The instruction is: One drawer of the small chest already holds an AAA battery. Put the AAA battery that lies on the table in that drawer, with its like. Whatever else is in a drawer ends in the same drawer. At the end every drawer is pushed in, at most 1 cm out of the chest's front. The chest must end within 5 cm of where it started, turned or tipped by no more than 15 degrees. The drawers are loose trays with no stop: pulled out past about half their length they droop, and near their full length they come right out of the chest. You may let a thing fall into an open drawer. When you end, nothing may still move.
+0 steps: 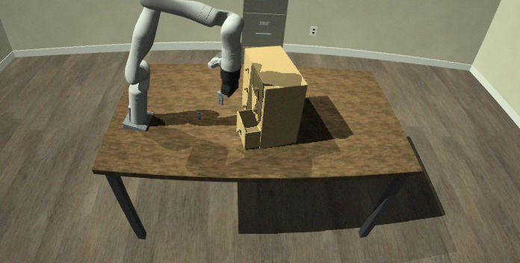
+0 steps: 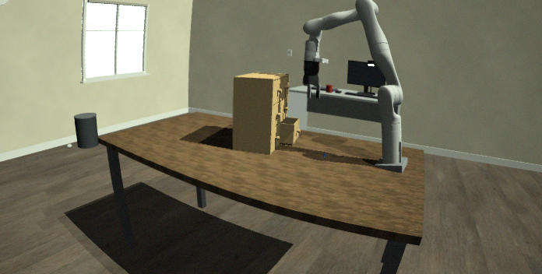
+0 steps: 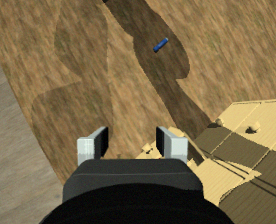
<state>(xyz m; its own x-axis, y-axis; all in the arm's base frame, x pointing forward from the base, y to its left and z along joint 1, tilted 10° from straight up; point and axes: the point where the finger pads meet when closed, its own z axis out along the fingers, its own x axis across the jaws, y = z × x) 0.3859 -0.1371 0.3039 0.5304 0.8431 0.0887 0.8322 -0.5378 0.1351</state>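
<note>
A small blue AAA battery (image 1: pixel 199 115) lies on the table between the arm's base and the chest; it also shows in the exterior view (image 2: pixel 324 156) and in the wrist view (image 3: pixel 161 44). The tan chest (image 1: pixel 274 95) stands mid-table. Its bottom drawer (image 1: pixel 248 128) is pulled partly out; it also shows in the exterior view (image 2: pixel 290 130). The other drawers look pushed in. My gripper (image 1: pixel 223 97) (image 3: pixel 132 137) is open and empty. It hangs above the table just left of the chest's front, at about mid height, well apart from the battery.
The arm's base (image 1: pixel 137 121) stands at the table's left edge. A grey filing cabinet (image 1: pixel 266 9) stands behind the table. A dark bin (image 2: pixel 86 130) stands on the floor, and a desk with a monitor (image 2: pixel 366 75) stands behind the arm.
</note>
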